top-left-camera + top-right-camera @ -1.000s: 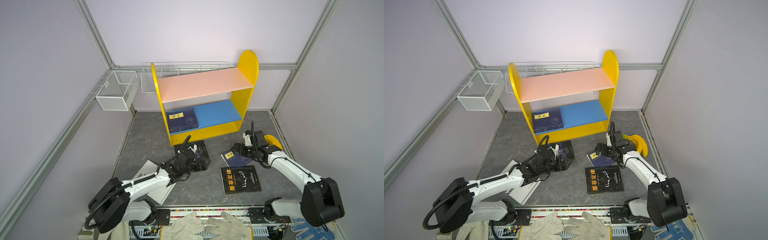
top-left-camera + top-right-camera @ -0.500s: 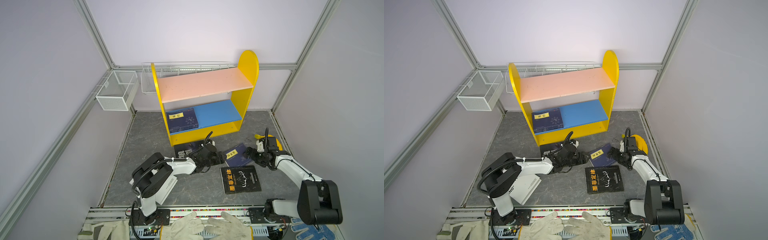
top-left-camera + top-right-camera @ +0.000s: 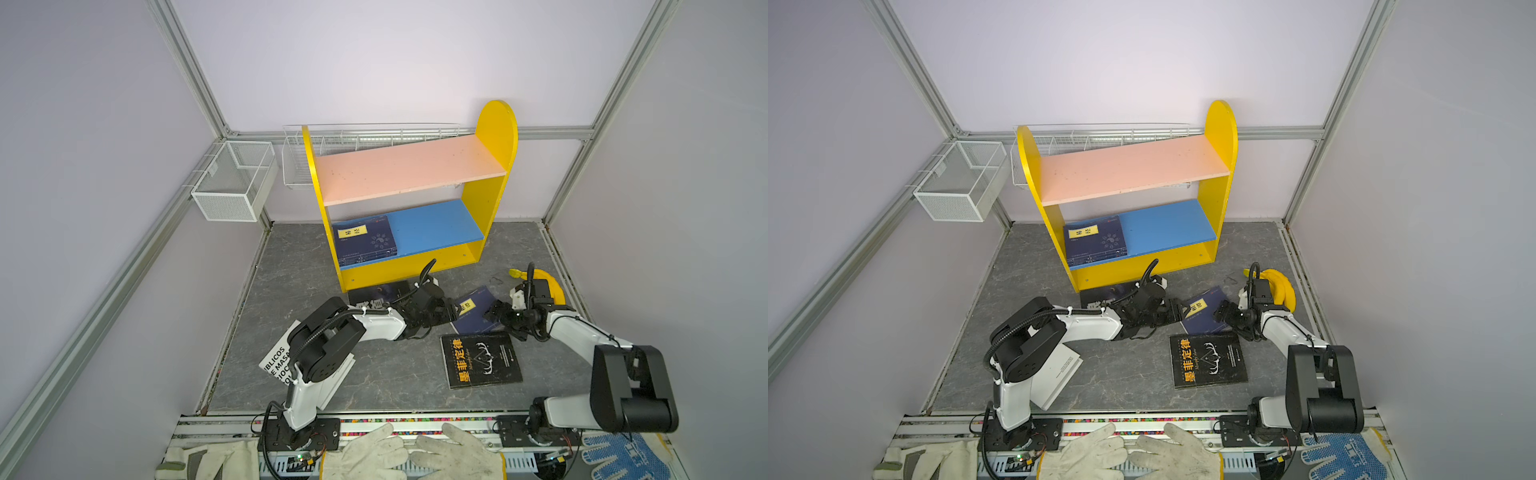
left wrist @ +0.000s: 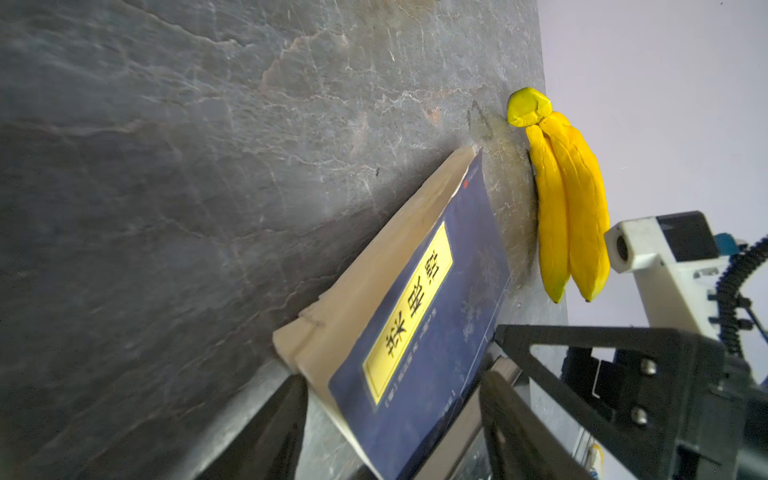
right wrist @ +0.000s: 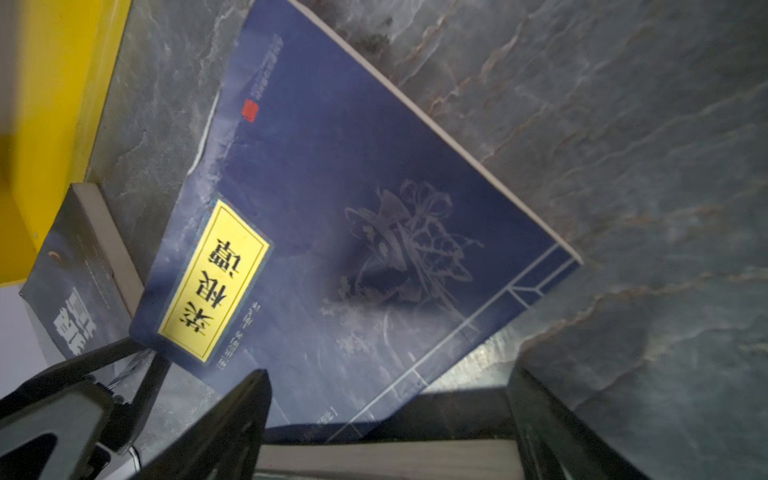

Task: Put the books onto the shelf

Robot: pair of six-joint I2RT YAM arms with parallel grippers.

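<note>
Left end effector (image 4: 395, 378): astride the tilted navy book (image 4: 419, 307), clamp unclear to me.
Right end effector (image 5: 388, 374): wide.
Risk: book may slip and flop onto desk (image 3: 374, 374).

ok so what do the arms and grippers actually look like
Both arms, the left arm and the right arm, have white link shells and bulky black joint housings. A black cable arcs over each wrist. The left gripper and right gripper are all black, with angular fingers. No markings are readable.
</note>
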